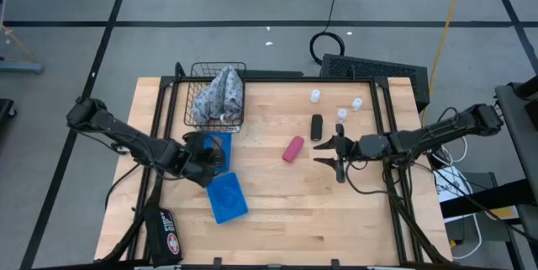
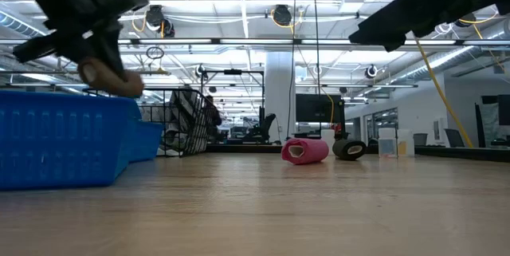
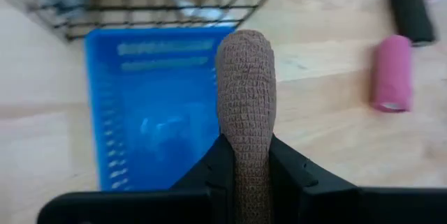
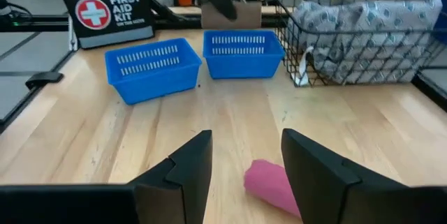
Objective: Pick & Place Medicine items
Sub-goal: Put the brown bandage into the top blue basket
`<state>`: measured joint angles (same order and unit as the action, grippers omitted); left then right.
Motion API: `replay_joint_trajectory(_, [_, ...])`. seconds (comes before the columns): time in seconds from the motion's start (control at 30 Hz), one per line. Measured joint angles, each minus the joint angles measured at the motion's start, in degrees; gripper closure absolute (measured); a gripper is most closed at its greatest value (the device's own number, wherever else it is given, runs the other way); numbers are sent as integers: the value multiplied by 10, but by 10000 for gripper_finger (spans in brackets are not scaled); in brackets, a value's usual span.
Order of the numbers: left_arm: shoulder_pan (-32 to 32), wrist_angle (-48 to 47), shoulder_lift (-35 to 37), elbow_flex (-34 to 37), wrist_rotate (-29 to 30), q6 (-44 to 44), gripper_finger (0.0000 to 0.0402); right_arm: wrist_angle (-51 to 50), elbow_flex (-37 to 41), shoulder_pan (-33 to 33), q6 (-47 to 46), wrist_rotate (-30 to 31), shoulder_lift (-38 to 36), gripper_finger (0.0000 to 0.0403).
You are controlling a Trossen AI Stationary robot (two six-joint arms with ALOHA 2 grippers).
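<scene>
My left gripper (image 3: 246,155) is shut on a tan woven bandage roll (image 3: 244,91) and hovers over a blue tray (image 3: 157,112), near the wire basket; in the low view the left gripper (image 2: 100,53) is up off the table. My right gripper (image 1: 324,152) is open and raised, its fingers pointing toward the pink tube (image 1: 292,149), which lies on its side on the wood. In the right wrist view the pink tube (image 4: 272,185) shows below the open right gripper (image 4: 246,151). The black bandage roll and three white bottles (image 1: 342,113) rest farther back. My left gripper pinches the tan roll between its two fingers, at the roll's rear end (image 3: 249,172). The fingers lie along the roll, whose free end (image 3: 243,46) sticks out forward past them. In the low view the roll (image 2: 111,79) is lifted clear, above the blue tray.
A second blue tray (image 1: 227,196) lies nearer the front edge. A wire basket (image 1: 217,95) with a grey patterned cloth stands at the far left. A first aid kit bag (image 4: 108,11) sits at the table's front left corner. Bare wood lies between the trays and the pink tube.
</scene>
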<state>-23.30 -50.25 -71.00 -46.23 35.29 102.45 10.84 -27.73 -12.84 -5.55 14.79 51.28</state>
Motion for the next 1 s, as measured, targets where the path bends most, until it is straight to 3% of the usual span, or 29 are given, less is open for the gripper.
replay_joint_trajectory(0.13, [-9, -34, 0, 13, 3, 55, 351, 5, 0, -2, 4, 0, 0, 243])
replay_joint_trajectory(0.37, [7, -31, -16, 42, -19, 77, 347, 7, 0, -2, 9, 1, 0, 243])
replay_joint_trajectory(1.0, [54, -31, -49, 52, -58, 54, 340, 9, 0, -2, 13, 1, 0, 243])
